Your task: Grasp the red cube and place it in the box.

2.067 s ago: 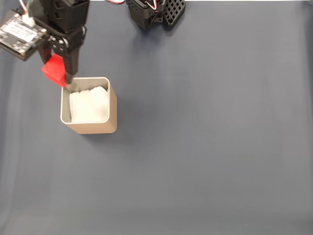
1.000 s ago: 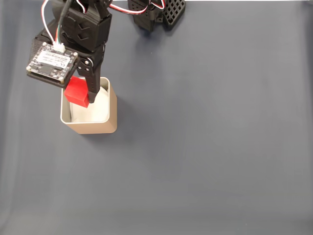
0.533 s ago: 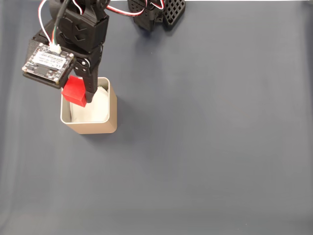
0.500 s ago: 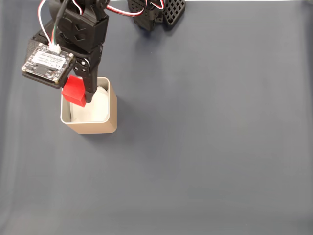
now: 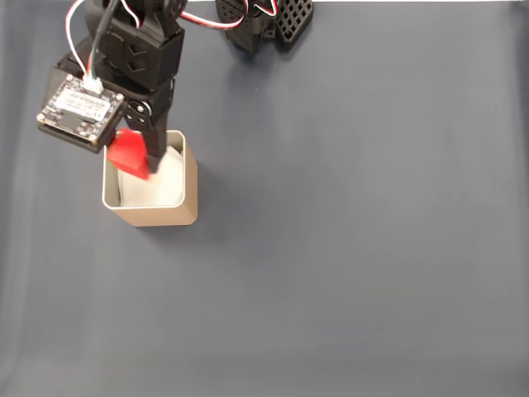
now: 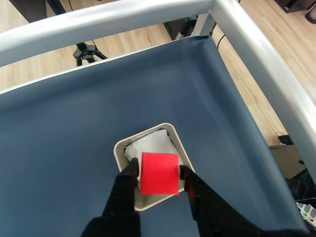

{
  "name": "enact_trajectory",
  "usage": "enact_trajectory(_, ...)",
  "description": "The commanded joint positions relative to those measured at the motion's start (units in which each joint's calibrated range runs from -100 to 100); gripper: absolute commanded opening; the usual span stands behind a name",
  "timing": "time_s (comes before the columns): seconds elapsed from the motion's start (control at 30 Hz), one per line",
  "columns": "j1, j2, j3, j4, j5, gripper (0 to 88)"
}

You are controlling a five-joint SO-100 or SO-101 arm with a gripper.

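Red cube (image 6: 159,173) above tan box (image 6: 119,146), white lining inside.

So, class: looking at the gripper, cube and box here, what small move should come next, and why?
Probably open the jaws. In the wrist view the gripper holds the red cube directly above the box, over its white lining, so releasing should drop it inside.

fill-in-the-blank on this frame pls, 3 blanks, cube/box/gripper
1. The gripper is shut on the ____ cube.
2. In the wrist view the cube hangs over the open ____.
3. The box's lining is ____ in colour.

Missing words: red; box; white
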Motion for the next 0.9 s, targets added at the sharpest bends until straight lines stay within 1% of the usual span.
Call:
enact_trajectory(0.0,0.2,-2.6,-0.3,-1.0,0.1,32.2)
enact_trajectory(0.2,0.4,-3.0,0.3,-1.0,0.3,46.7)
enact_trajectory(0.37,0.3,-3.6,1.0,-1.0,0.1,53.9)
enact_trajectory(0.5,0.4,-4.0,1.7,-1.4,0.1,56.7)
enact_trajectory(0.87,0.7,-5.2,3.5,-3.0,1.0,58.8)
